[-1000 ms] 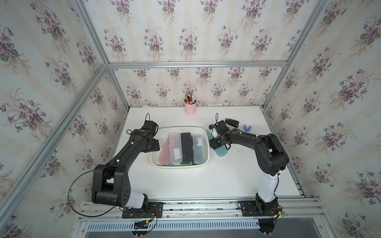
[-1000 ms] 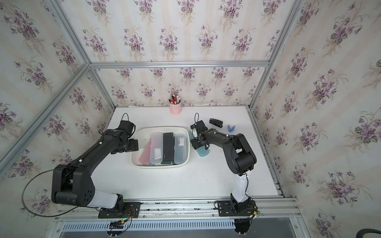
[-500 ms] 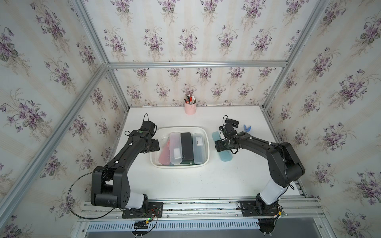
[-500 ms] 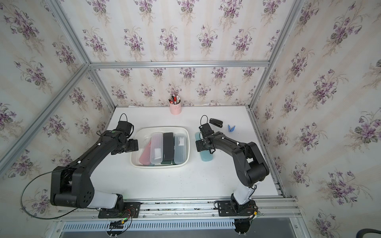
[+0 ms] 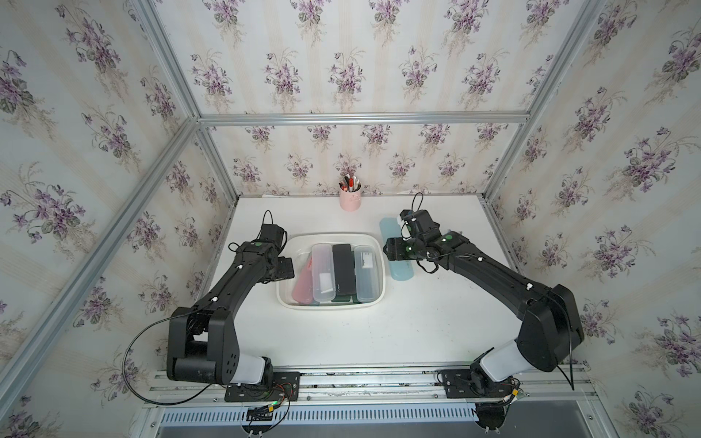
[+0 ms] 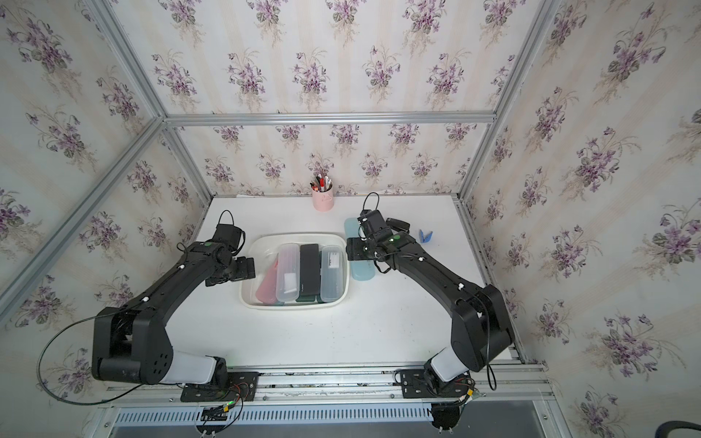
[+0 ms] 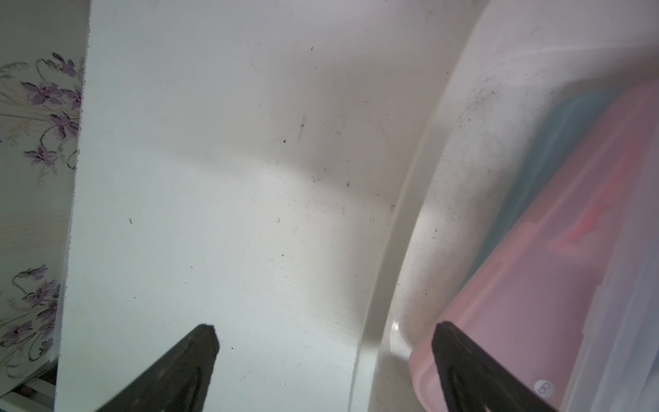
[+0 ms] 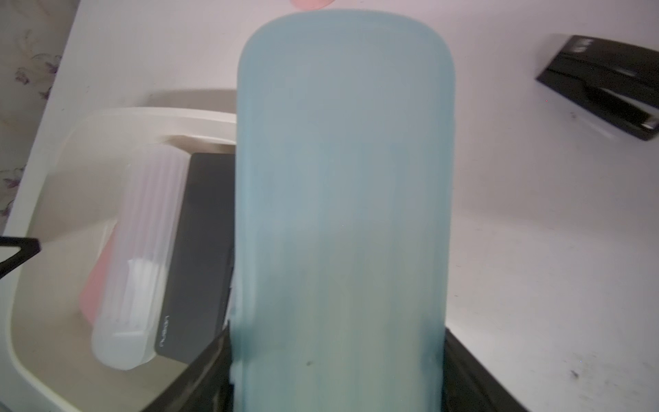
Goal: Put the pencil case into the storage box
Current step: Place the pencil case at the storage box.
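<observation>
You're looking into a booth: walls [image 5: 341, 76] papered in pale stripes with purple flower sprigs, aluminium frame [image 5: 360, 117] at the edges, a white table [image 5: 417, 333] below, evenly lit, metal rail [image 5: 360, 379] along the front.

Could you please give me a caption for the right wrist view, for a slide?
Right gripper straddling the light blue pencil case, storage box alongside.

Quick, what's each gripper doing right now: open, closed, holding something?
Left gripper: open, holding nothing.
Right gripper: closed on the blue pencil case.
</observation>
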You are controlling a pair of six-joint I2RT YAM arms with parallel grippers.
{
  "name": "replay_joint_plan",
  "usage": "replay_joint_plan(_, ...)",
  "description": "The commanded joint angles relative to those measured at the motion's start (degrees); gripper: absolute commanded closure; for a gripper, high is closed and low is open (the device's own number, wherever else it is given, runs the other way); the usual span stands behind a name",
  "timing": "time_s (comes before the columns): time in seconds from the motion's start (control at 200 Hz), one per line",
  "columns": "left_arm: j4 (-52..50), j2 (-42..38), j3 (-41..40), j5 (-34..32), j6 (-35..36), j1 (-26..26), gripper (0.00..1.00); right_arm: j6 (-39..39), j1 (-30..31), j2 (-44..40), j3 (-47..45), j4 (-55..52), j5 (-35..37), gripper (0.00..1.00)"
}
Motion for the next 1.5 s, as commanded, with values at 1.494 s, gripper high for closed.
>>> replay_joint_plan(1.494, 0.1, -6.1, -0.7, 3.6, -1.5, 5.5, 0.01, 9.3, 15.2, 13.6, 8.8, -7.6, 22.0, 0.01)
